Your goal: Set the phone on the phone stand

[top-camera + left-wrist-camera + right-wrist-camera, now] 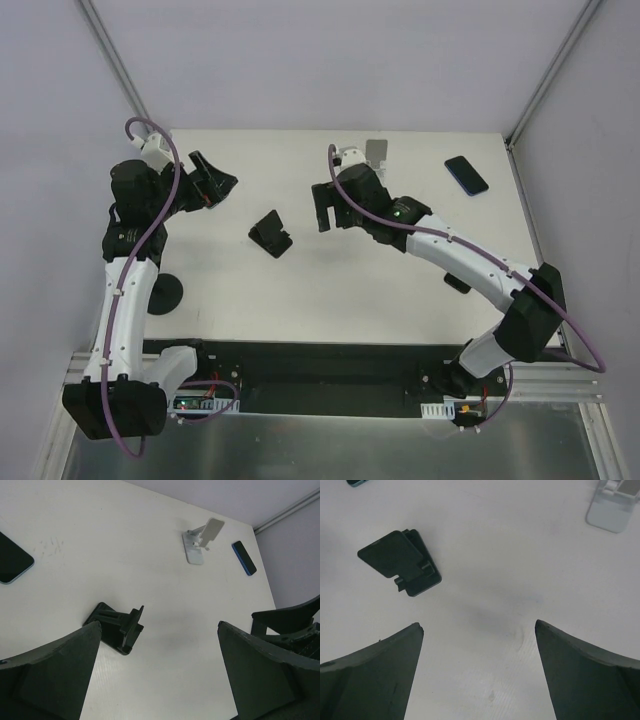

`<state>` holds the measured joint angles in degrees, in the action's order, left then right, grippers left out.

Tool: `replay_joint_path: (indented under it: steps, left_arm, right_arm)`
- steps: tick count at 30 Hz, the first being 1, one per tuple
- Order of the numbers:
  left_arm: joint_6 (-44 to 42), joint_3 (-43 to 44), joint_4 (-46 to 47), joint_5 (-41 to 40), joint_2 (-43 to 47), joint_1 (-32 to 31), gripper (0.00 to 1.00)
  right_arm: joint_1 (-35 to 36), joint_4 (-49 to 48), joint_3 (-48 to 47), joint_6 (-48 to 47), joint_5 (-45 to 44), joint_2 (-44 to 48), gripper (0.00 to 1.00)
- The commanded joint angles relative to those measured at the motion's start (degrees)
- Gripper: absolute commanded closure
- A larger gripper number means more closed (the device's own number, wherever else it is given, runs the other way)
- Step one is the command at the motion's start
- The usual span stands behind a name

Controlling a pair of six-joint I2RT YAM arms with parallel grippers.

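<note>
A dark phone with a blue edge lies flat at the back right of the table; it also shows in the left wrist view. A second phone with a light blue rim lies at the left edge of the left wrist view. A black phone stand sits mid-table, between the grippers, seen from both wrists. A white phone stand stands at the back. My left gripper is open and empty. My right gripper is open and empty above bare table.
A black round base sits by the left arm. A small dark object lies partly under the right arm. A teal phone corner shows at the top left of the right wrist view. Metal frame posts stand at the back corners.
</note>
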<state>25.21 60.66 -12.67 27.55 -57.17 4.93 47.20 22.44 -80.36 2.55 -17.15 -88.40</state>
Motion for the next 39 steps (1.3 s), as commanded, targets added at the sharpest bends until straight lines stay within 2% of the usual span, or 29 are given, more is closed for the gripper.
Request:
replay_joint_path:
  steps: [1,2,5,7,9,11,14,19,23,26,30,33,39]
  left_arm:
    - [0.81,0.16,2.21,2.16,0.03,-0.09,0.01]
    - [0.72,-0.19,2.21,1.11,0.3,-0.01,0.01]
    - [-0.07,-0.11,1.07,-2.92,2.14,-0.97,0.01]
    - [0.45,-0.02,-1.73,-9.51,4.85,-1.15,0.01]
    - [2.46,1.38,-10.58,-18.7,7.06,-1.06,0.01]
    - [3.61,4.27,-21.45,-24.36,10.4,-1.06,0.01]
    - [2.21,5.95,-28.62,-30.79,15.84,-1.06,0.01]
    - [1.94,4.29,-41.63,-38.86,23.4,-0.97,0.01]
    - [8.07,2.45,-53.32,-49.83,21.4,-1.68,0.01]
    - [10.72,-0.27,-54.4,-55.39,22.27,-1.68,0.01]
    - [11.97,-2.21,-50.28,-60.76,21.49,-1.59,0.01]
    - [4.6,-4.14,-41.05,-55.44,17.99,-1.59,0.01]
    - [0.19,-4.76,-35.6,-55.41,8.14,-0.89,0.01]
  right_arm:
    - [2.45,-11.25,1.17,0.7,6.3,3.15,0.04]
    - [2.98,-15.19,1.43,1.31,10.95,2.97,0.04]
    - [3.95,-24.59,1.87,4.04,16.6,0.96,0.04]
    - [4.56,-25.69,-1.1,4.05,16.62,-0.97,0.04]
    - [5.62,-24.11,-5.66,2.82,16.53,-4.05,0.04]
    - [6.93,-23.84,-7.09,2.2,14.01,-5.98,0.04]
    - [9.13,-23.41,-6.75,2.55,7.07,-7.13,0.04]
    - [10.63,-23.84,-3.06,0.45,2.56,-7.23,0.04]
    - [10.63,-25.96,3.0,-7.54,3.52,-5.38,0.04]
    - [10.54,-26.56,5.12,-11.41,2.99,-4.5,0.04]
    - [10.72,-29.2,8.36,-15.02,2.04,-4.15,0.04]
    - [10.63,-29.91,9.08,-16.87,2.2,-4.24,0.04]
    - [10.54,-31.66,11.89,-19.51,4.14,-2.22,0.04]
